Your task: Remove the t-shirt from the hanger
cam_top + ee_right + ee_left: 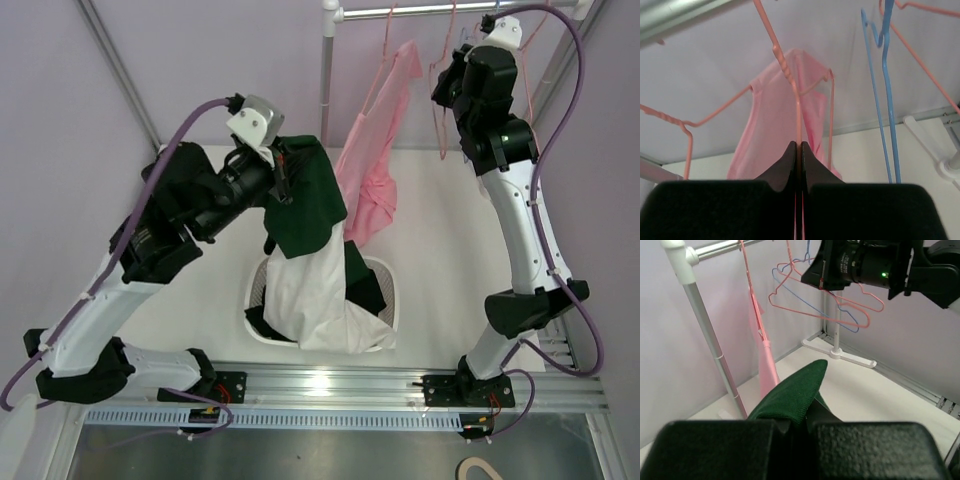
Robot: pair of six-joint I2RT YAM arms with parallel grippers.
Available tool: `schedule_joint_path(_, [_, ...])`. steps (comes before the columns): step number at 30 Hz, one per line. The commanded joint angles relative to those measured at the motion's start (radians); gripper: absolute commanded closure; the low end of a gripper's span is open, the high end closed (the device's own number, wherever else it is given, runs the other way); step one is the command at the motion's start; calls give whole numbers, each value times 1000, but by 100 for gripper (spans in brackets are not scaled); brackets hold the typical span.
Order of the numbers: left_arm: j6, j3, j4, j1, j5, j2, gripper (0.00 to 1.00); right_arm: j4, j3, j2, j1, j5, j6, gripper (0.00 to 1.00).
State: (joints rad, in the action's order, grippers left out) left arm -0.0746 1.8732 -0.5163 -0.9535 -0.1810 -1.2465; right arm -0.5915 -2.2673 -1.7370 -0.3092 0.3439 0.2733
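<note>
Left gripper [800, 422] clamped on a dark green t-shirt [796, 392], right gripper [800, 150] pinching a pink hanger [785, 70].
We see the pink t-shirt [772, 130] hanging from the far rail [420, 12], just beyond it.

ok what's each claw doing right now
left claw: closed, holding the green garment
right claw: closed on a pink hanger wire

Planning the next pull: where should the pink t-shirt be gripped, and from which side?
Probably the pink t-shirt low on its loose body, from the near side: it hangs limp below the rail, its free fabric unobstructed there, while the right gripper is shut on a pink hanger wire above.
</note>
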Motion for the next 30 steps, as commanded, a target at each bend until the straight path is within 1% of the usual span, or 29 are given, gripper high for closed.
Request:
schedule_joint_path(1, [45, -121, 101, 33, -12, 47, 99, 87, 104, 96, -7, -3, 18, 100])
schedule_joint_path(3, [97, -175, 116, 41, -11, 82, 99, 91, 159, 131, -8, 7, 20, 100])
schedule_joint_path(4, [114, -272, 122, 44, -12, 99, 99, 88, 172, 140, -10, 21, 20, 100])
schedule_joint_path(7, [183, -419, 153, 44, -28, 169, 99, 85, 228, 171, -10, 33, 20, 100])
schedule_joint_path(9, [237, -559, 166, 45, -23, 220, 99, 101, 267, 200, -11, 33, 20, 100])
schedule_joint_path(10, [260, -601, 170, 44, -18, 235, 99, 105, 303, 209, -13, 33, 20, 100])
schedule_joint_path(11, [281, -717, 174, 44, -8, 249, 99, 113, 321, 217, -13, 32, 20, 100])
schedule_joint_path(13, [349, -802, 211, 42, 40, 292, 99, 127, 348, 232, -11, 32, 21, 100])
schedule_joint_path(14, [398, -840, 226, 41, 52, 300, 99, 128, 359, 237, -13, 30, 21, 98])
schedule_joint_path(15, [416, -964, 269, 41, 69, 309, 99, 128, 361, 235, -13, 33, 21, 97])
schedule_joint_path(18, [478, -1116, 321, 21, 109, 326, 99, 130, 350, 234, -13, 38, 20, 95])
schedule_joint_path(19, [487, -1152, 343, -3, 94, 315, 99, 128, 341, 229, -13, 40, 20, 95])
schedule_joint_path(21, [504, -1172, 352, -17, 89, 283, 99, 118, 312, 223, -13, 40, 17, 95])
schedule_joint_path(25, [512, -1211, 426, -16, 107, 116, 99, 122, 296, 229, -14, 47, 17, 96])
schedule_joint_path(26, [516, -1211, 473, -17, 126, 37, 99, 124, 298, 235, -14, 47, 17, 96])
schedule_joint_path(29, [527, -1182, 553, -14, 164, -89, 99, 121, 285, 238, -21, 38, 6, 88])
schedule_joint_path(30, [529, -1153, 559, -11, 173, -173, 99, 113, 279, 237, -25, 38, 4, 88])
